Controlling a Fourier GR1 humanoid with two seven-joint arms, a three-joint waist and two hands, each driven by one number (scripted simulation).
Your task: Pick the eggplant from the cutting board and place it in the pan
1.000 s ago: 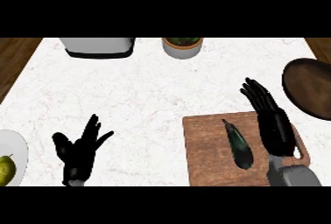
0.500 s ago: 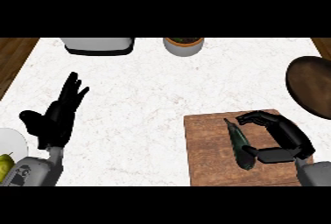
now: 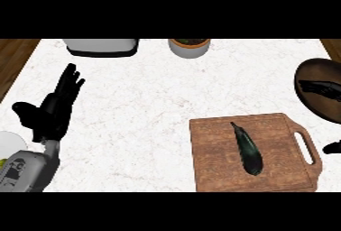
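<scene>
The dark eggplant (image 3: pixel 248 149) lies lengthwise on the brown wooden cutting board (image 3: pixel 213 167) at the lower right, with nothing touching it. The dark brown pan (image 3: pixel 313 101) sits at the right edge, beyond the board. A black elongated shape crosses the pan's inside: the fingers of my right hand. The thumb tip of my right hand (image 3: pixel 332 147) shows at the right edge, beside the board's handle (image 3: pixel 308 146). My left hand (image 3: pixel 52 110) rests open at the left, fingers pointing up, holding nothing.
A grey and white appliance (image 3: pixel 101 46) and a round pot with dark contents (image 3: pixel 189 47) stand at the counter's far edge. A white plate (image 3: pixel 12 143) with a yellow-green fruit sits at the left edge, next to my left forearm.
My right hand, curled round the eggplant half a second ago, has come off it and moved right, almost out of view. The eggplant stays on the board. The left hand barely moved.
</scene>
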